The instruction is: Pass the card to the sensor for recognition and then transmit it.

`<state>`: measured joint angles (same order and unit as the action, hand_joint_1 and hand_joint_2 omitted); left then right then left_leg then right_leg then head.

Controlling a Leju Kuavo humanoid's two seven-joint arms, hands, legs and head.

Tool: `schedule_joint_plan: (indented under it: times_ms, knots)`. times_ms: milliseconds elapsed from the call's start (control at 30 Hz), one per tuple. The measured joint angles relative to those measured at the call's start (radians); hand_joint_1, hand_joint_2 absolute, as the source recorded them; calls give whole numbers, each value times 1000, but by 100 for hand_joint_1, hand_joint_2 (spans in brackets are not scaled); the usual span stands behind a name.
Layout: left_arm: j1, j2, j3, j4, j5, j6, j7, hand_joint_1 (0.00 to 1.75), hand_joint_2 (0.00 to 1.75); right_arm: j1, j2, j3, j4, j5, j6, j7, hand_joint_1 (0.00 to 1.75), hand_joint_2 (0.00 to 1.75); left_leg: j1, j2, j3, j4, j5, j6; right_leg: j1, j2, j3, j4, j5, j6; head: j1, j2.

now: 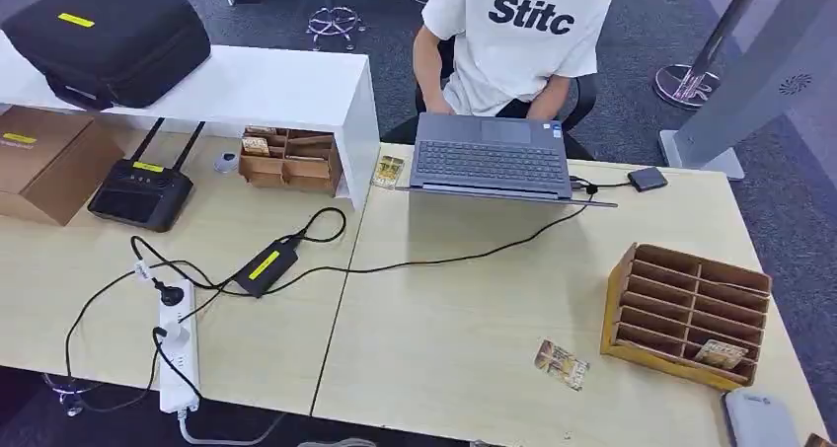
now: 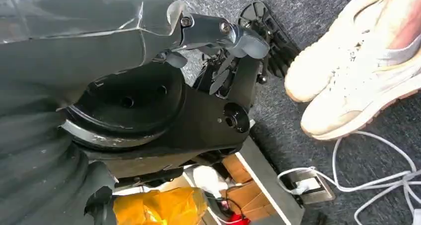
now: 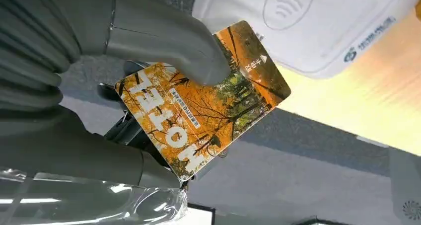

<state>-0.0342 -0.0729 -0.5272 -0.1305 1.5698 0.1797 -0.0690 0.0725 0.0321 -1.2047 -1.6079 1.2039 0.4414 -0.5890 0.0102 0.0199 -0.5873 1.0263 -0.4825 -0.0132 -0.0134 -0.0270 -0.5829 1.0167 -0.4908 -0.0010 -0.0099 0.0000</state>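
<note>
Card (image 3: pixel 203 101), orange with autumn trees and the large white word "HOTEL", is pinched in the right wrist view under the thick grey thumb (image 3: pixel 164 46) of the right hand (image 3: pixel 149 86), the darker fingers behind it. One corner of the card overlaps the white sensor (image 3: pixel 308 21), which bears a contactless wave symbol and small blue writing too small to read.

From the head view, the sensor (image 1: pixel 758 419) lies at the near right corner of the light wooden table (image 1: pixel 464 319), beside a slotted wooden rack (image 1: pixel 686 314). Another card (image 1: pixel 562 364) lies flat near the rack. A person in a white shirt printed "Stitc" (image 1: pixel 523 33) sits behind a laptop (image 1: pixel 491 161).

The left wrist view looks down at grey carpet and a person's pale sneakers (image 2: pixel 357 71); the left hand is open.
</note>
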Motion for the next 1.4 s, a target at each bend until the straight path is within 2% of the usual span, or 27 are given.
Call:
schedule_joint_plan:
  times_ms: [1100, 1267, 1333, 1400]
  knots:
    - [0, 5, 0, 0, 0, -3, 6, 0, 175, -4, 11, 6, 49, 40, 13, -11, 175, 175, 0, 0, 0, 0, 0, 0, 0, 0, 1, 0, 0, 0, 0, 0]
    - [0, 5, 0, 0, 0, -2, 6, 0, 175, -9, 13, 6, 48, 44, -22, -27, 175, 175, 0, 0, 0, 0, 0, 0, 0, 0, 1, 0, 0, 0, 0, 0]
    - [0, 5, 0, 0, 0, 3, 5, 0, 175, -13, 16, 6, 29, 12, -61, -41, 175, 175, 0, 0, 0, 0, 0, 0, 0, 0, 1, 0, 0, 0, 0, 0]
    - [1, 1, 4, 0, 0, 6, -4, 0, 175, 3, 21, 35, -41, -128, -64, -58, 175, 175, -1, 0, -1, 0, 0, 0, -1, 0, 1, 1, 0, 0, 0, 0]
